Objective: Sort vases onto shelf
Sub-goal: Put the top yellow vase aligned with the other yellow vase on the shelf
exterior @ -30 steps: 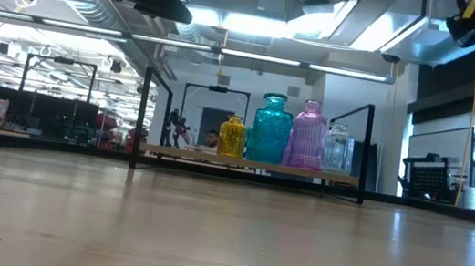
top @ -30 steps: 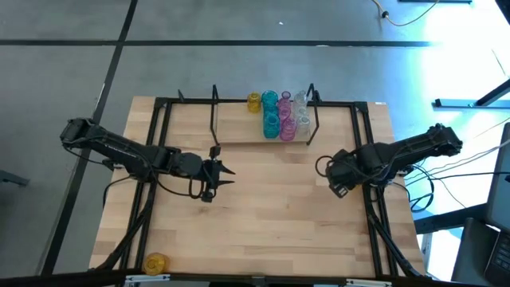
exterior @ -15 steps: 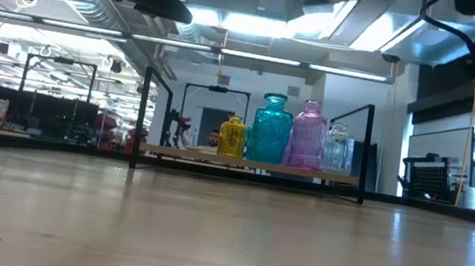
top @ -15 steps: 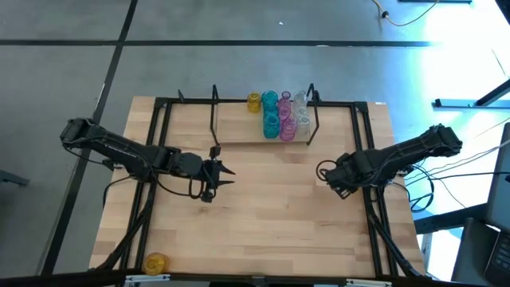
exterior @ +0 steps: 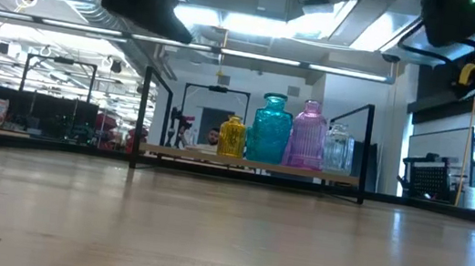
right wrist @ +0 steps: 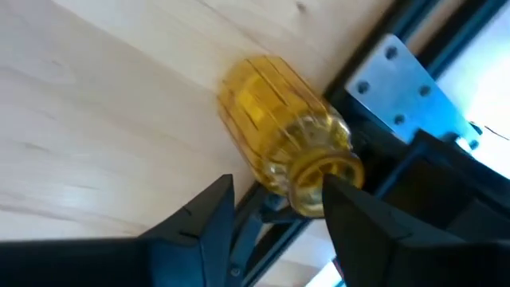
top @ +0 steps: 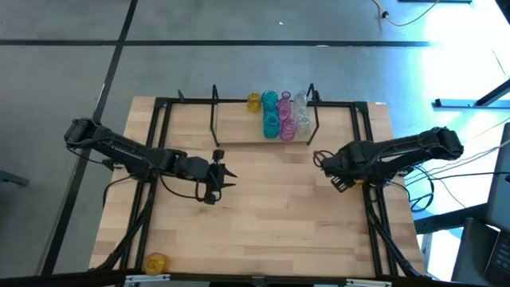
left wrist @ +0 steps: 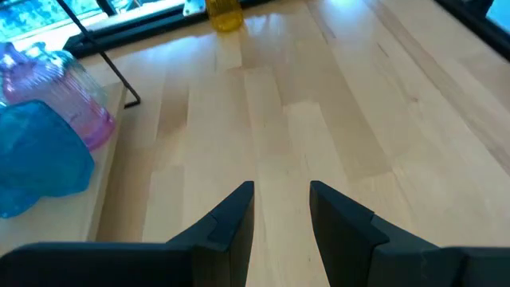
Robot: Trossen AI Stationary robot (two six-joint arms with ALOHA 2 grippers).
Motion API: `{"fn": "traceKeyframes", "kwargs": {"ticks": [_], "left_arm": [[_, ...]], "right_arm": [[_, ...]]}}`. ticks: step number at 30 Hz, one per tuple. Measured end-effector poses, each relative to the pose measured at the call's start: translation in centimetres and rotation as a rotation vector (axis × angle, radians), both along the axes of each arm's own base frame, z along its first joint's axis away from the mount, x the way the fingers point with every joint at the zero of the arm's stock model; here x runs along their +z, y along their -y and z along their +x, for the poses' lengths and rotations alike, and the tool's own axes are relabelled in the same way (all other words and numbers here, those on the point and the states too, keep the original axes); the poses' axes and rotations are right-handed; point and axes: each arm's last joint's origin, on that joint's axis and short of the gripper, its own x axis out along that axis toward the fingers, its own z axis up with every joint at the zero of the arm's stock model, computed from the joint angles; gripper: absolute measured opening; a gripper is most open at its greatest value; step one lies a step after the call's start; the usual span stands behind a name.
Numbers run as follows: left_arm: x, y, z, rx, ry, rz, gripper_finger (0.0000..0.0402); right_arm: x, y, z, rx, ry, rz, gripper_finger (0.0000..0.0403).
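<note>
The table carries the shelf along the middle of its far edge, set where both arms can reach it. On the board's right half the sorted vases stand in colour rows, yellow, teal, pink and clear, running from left to right. Grouping them that way leaves the left half bare for more. The left gripper hangs over the table's middle left, pointing across toward the right edge. Its fingers are parted and hold nothing, so it looks to be waiting. The right gripper is low by the right edge, just in front of the shelf's right end. Its fingers are spread, with a yellow vase standing upright beside the black rail right ahead of them. The vase's mouth sits between the fingertips. One finger stands clear of the glass, so I judge it is not clamped (from above, the arm hides all but a sliver of this vase). Another yellow vase lies alone at the near left corner, well apart from both grippers.
</note>
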Motion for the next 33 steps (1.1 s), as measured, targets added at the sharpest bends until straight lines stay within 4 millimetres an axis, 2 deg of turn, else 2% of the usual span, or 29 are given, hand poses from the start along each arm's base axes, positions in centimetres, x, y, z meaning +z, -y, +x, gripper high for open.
{"fn": "traceKeyframes", "kwargs": {"ticks": [7, 15, 23, 33], "left_arm": [[-0.5, 0.0, 0.3, -0.009, -0.019, 0.024, 0.0116], [-0.5, 0.0, 0.3, -0.009, -0.018, 0.023, 0.0116], [-0.5, 0.0, 0.3, -0.008, -0.018, 0.023, 0.0116], [-0.3, 0.1, 0.4, -0.011, 0.006, 0.023, 0.0116]], "right_arm": [[0.0, 0.8, 0.3, 0.005, 0.036, 0.026, 0.0147], [0.0, 0.7, 0.4, 0.008, 0.043, 0.029, 0.0119], [-2.1, 0.6, -0.2, 0.031, 0.006, 0.087, 0.0096], [-0.8, 0.8, 0.8, 0.113, 0.095, 0.023, 0.0057]]}}
